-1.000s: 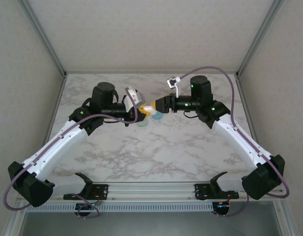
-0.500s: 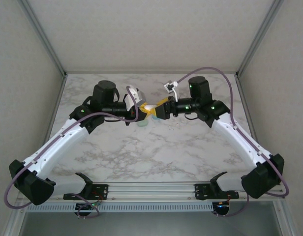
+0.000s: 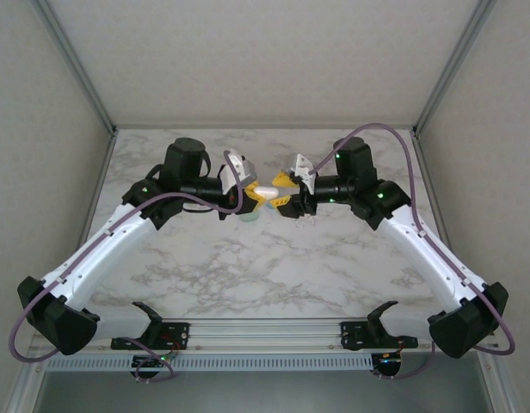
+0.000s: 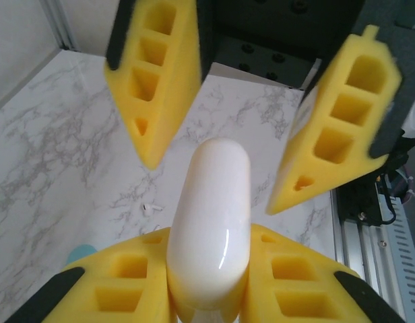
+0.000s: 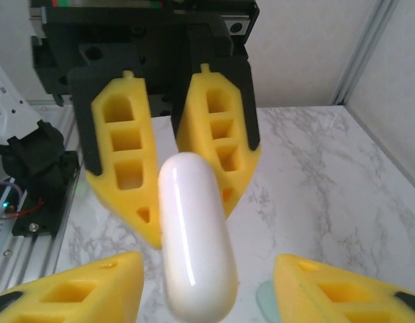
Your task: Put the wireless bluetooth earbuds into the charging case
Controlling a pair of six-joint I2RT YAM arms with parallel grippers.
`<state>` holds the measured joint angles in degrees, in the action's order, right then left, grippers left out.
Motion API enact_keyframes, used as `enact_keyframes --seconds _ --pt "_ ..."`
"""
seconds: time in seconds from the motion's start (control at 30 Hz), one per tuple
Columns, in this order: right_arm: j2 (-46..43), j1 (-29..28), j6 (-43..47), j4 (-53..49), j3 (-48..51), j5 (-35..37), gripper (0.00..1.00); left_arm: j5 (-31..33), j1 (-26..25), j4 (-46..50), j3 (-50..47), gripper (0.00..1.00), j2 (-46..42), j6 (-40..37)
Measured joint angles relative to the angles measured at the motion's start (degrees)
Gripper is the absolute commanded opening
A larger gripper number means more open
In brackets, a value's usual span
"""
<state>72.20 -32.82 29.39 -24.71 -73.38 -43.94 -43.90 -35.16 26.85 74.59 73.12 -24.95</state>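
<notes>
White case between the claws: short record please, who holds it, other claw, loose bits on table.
case: white case, pill-shaped, held above the table
left claw: shut on the white case
right claw: open, fingers either side of its free end, not touching
earbud: one tiny white earbud on the table
teal item: on the table, partly hidden by the left claw

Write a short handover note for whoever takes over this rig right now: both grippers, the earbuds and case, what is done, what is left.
Left gripper: jaws shut on the white charging case, held above the table.
Right gripper: jaws open, one finger on each side of the case's free end, not gripping.
One tiny white earbud lies on the table; a teal piece lies near it, kind unclear.
Done: case lifted.
Left: no earbud seen in the case; it looks closed, so open it and seat the earbuds.
</notes>
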Motion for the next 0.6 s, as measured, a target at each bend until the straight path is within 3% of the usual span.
enact_keyframes --seconds 0.2,0.37,0.6 --pt "0.7 -0.3 3.4 -0.9 -0.5 -0.8 0.28 0.5 0.1 0.1 0.0 0.13 0.1 -0.5" --pt "1.1 -0.3 4.9 -3.0 -1.7 -1.0 0.23 0.5 0.1 0.3 0.0 0.28 0.1 -0.9" --pt "1.1 -0.3 4.7 -1.9 -1.7 -3.1 0.2 -2.3 0.6 0.3 0.0 0.39 0.1 -0.3"
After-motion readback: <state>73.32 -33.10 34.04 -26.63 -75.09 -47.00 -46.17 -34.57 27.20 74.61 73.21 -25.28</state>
